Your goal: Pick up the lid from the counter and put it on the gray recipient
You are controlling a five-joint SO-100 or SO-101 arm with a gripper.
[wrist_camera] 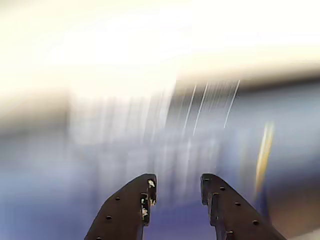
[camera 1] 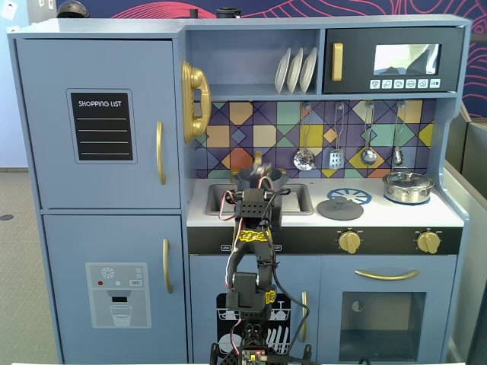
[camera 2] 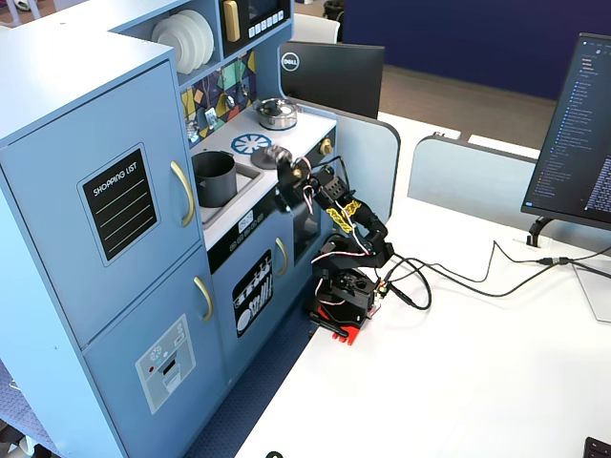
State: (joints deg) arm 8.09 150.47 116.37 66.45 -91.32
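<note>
Hovering with gripper [wrist_camera: 176, 192] spread and empty near the surface's [camera 1: 396, 214] front edge; lid [camera 1: 339, 207] lying right of gray recipient [camera 2: 214, 178].

I see my arm [camera 2: 348, 243] folded at the elbow, wrist raised toward the upper left in this fixed view. My claw [wrist_camera: 176, 192] is parted, nothing between its fingers [wrist_camera: 145, 200].

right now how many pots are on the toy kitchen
2: the gray pot stands in the sink, and a shiny steel pot sits on the right burner in the front fixed view. Others may be hidden in cupboards.
</note>
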